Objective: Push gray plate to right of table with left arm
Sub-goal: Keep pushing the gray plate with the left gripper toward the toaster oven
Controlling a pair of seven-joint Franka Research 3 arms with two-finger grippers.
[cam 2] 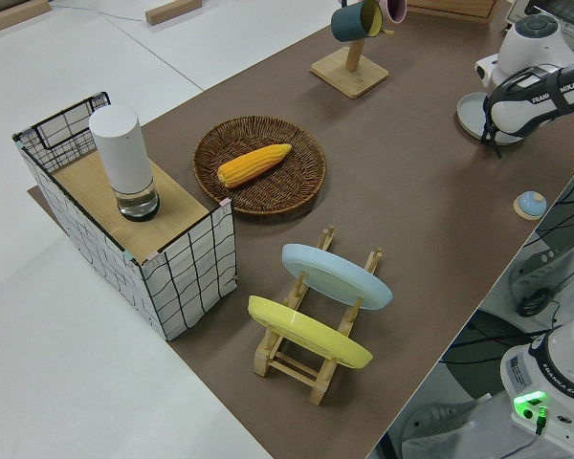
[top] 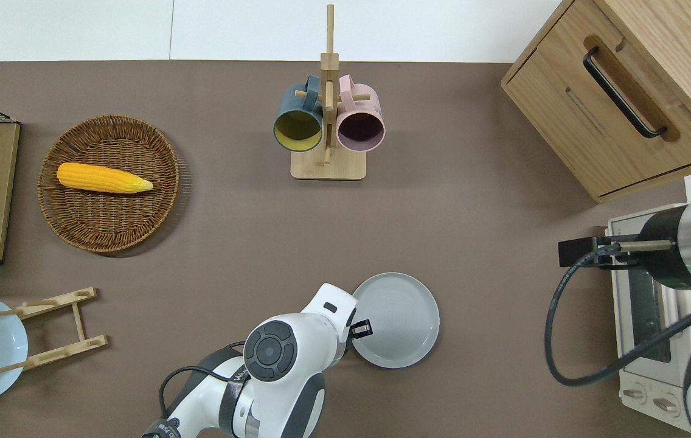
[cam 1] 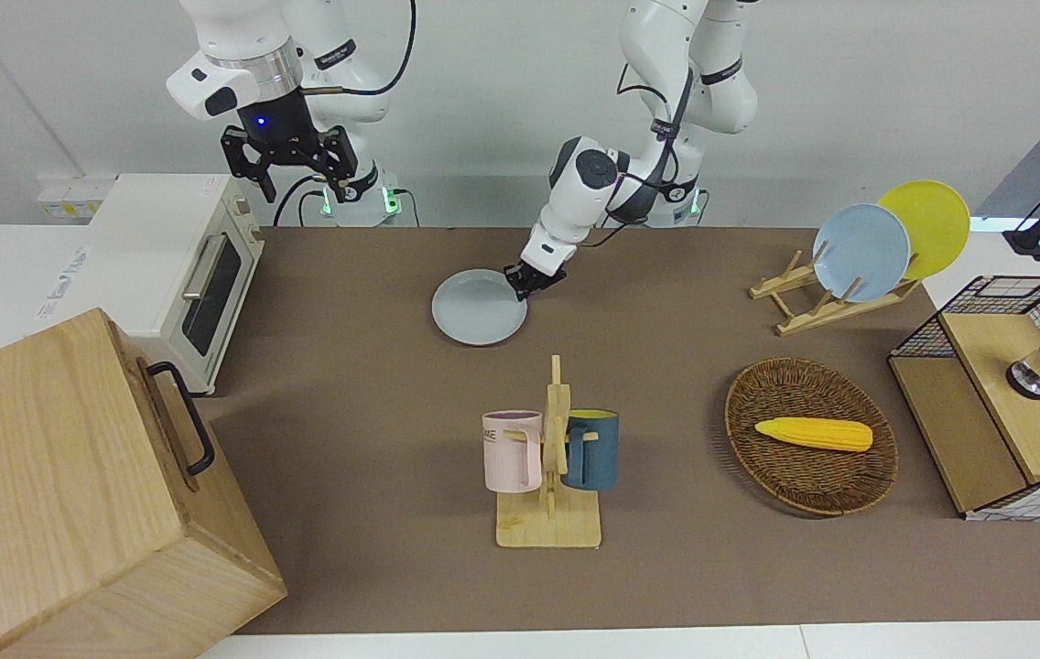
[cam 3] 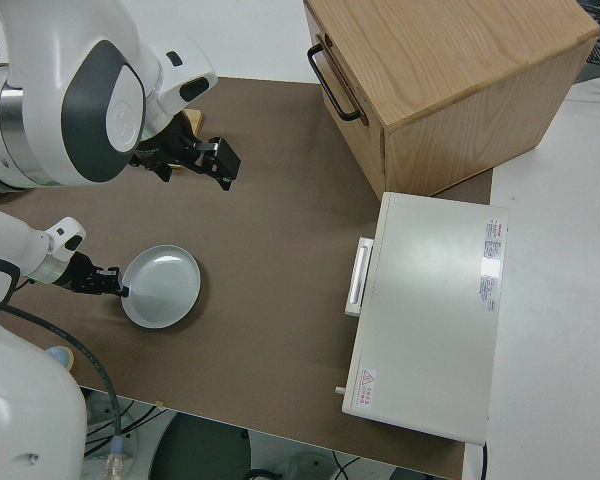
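Observation:
The gray plate (cam 1: 479, 307) lies flat on the brown table (cam 1: 346, 384), near the robots' edge and about midway along it. It also shows in the overhead view (top: 395, 320), the left side view (cam 2: 476, 115) and the right side view (cam 3: 162, 286). My left gripper (cam 1: 520, 286) is shut and low at the table, its tip against the plate's rim on the side toward the left arm's end (top: 362, 329) (cam 3: 115, 288). My right gripper (cam 1: 305, 183) is open, empty and parked.
A mug rack (top: 328, 115) with a blue and a pink mug stands farther from the robots than the plate. A toaster oven (cam 1: 181, 256) and a wooden cabinet (cam 1: 71, 494) fill the right arm's end. A corn basket (cam 1: 758, 458) and a plate rack (cam 1: 813, 307) sit toward the left arm's end.

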